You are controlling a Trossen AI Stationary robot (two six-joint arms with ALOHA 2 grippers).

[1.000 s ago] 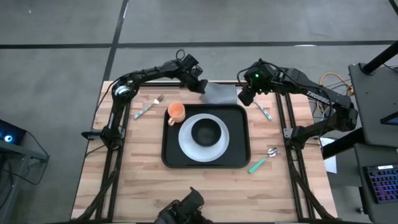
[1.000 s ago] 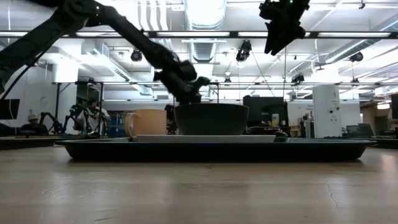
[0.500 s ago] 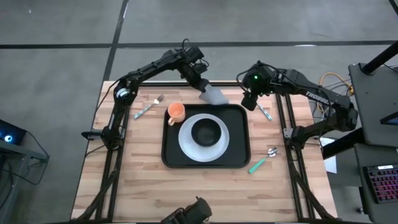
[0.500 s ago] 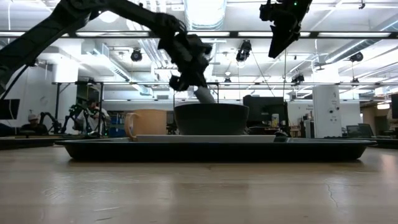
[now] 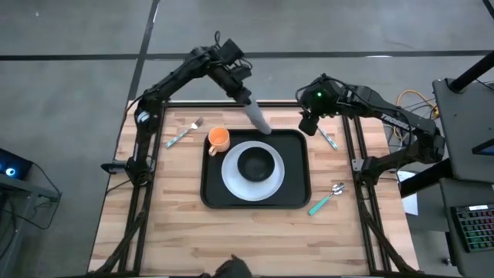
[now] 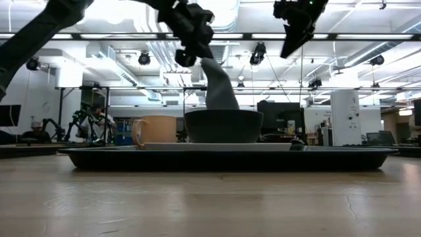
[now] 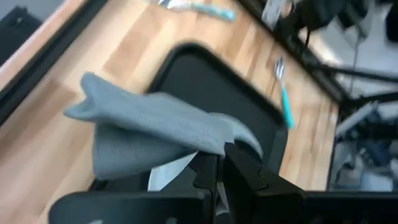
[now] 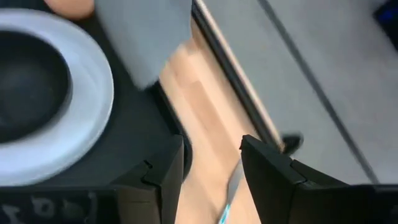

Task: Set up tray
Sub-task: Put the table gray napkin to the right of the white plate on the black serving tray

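The black tray (image 5: 207, 185) holds a white plate (image 5: 231, 179) with a dark bowl (image 5: 257, 164) and an orange cup (image 5: 219, 139). My left gripper (image 5: 235, 77) is high over the table's far edge, shut on the grey napkin (image 5: 255, 113), which hangs below it (image 6: 217, 85). My right gripper (image 5: 307, 123) is open and empty above the tray's far right corner; its fingers stand apart in the right wrist view (image 8: 211, 168). My left gripper pinches the napkin's upper end (image 7: 214, 144) between its two fingers, coming from above. The cloth is bunched there into folds. The napkin hangs down slack and narrow; its lower end (image 5: 265, 128) is over the tray's far rim, and the bowl hides it in the low view.
A teal-handled fork (image 5: 183, 133) lies left of the tray. Another teal-handled utensil (image 5: 328, 139) lies to the tray's right, and a spoon (image 5: 328, 198) lies near its front right corner. Bare wood lies at the near side of the table.
My left gripper has risen and drawn back toward the table's far edge with the napkin. The napkin lay flat at the tray's far rim; it is now lifted by one end and hangs in a narrow bunch.
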